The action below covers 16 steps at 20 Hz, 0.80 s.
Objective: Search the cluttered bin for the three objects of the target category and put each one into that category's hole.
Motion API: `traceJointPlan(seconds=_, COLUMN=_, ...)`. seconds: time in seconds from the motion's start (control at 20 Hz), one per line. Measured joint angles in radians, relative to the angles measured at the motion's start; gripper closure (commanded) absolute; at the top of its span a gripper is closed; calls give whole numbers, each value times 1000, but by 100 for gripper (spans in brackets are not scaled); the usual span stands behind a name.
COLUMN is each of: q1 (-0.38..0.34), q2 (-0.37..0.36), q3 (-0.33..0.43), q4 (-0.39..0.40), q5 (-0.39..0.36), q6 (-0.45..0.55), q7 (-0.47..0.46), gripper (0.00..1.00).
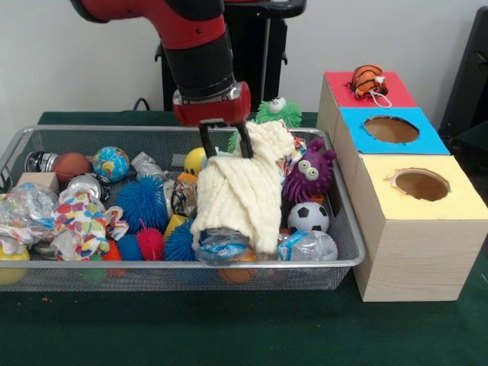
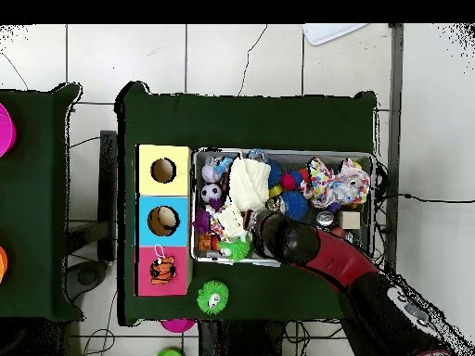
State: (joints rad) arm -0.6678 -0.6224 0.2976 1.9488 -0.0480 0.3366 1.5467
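Here, read the front view from left to right. At 9 o'clock you find the wire mesh bin [image 1: 23, 141] on the green table cover [image 1: 229, 328], packed with clutter. At its left end lie a crumpled multicoloured cloth [image 1: 84, 221], a brown ball [image 1: 70, 165] and a globe-printed ball [image 1: 111, 163]. Just right of these sits a blue spiky ball [image 1: 141, 202], with a smaller red spiky ball [image 1: 151, 242] at its 6 o'clock.

At the centre of the bin, the red and black arm [image 1: 191, 46] comes down from 12 o'clock. Its gripper [image 1: 225, 141] stands with both black fingers [image 1: 207, 142] set wide open at the top edge of a cream knitted cloth [image 1: 240, 191]. The cloth drapes over the clutter; its lower edge rests on a clear plastic wrapper [image 1: 221, 245] at the bin's front wall.

To the right of the cloth you see a purple fuzzy monster toy [image 1: 311, 174] with a small soccer ball [image 1: 309, 217] touching it at 6 o'clock. A green spiky toy with eyes [image 1: 279, 112] sits behind the bin's far rim at 12 o'clock.

At 3 o'clock, just beside the bin, stands the wooden sorting box [image 1: 412, 263] with three coloured tops. The yellow top [image 1: 427, 194] and the blue top [image 1: 390, 130] each carry a round hole. An orange striped toy [image 1: 370, 80] lies on the red top [image 1: 343, 90].

In the overhead view, the cream knitted cloth [image 2: 247, 181] lies in the bin half nearest the box.
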Motion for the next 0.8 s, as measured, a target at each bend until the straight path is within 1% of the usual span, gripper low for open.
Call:
traceJointPlan(seconds=0.15, q1=42, q2=-50, q3=-63, q4=-18, q5=-34, q6=90, q7=0, gripper=0)
traceJointPlan(seconds=0.4, q1=58, q2=-110, q3=-119, q4=-57, q5=-100, q6=176, q7=0, gripper=0)
traceJointPlan(seconds=0.5, q1=57, q2=-117, q3=-126, q4=-66, q5=-110, q6=182, q7=0, gripper=0)
traceJointPlan(seconds=0.6, q1=54, q2=-137, q3=-141, q4=-91, q5=-142, q6=184, q7=0, gripper=0)
traceJointPlan(seconds=0.75, q1=52, q2=-145, q3=-147, q4=-108, q5=-160, q6=184, q7=0, gripper=0)
traceJointPlan(seconds=0.8, q1=48, q2=-152, q3=-149, q4=-126, q5=-178, q6=184, q7=0, gripper=0)
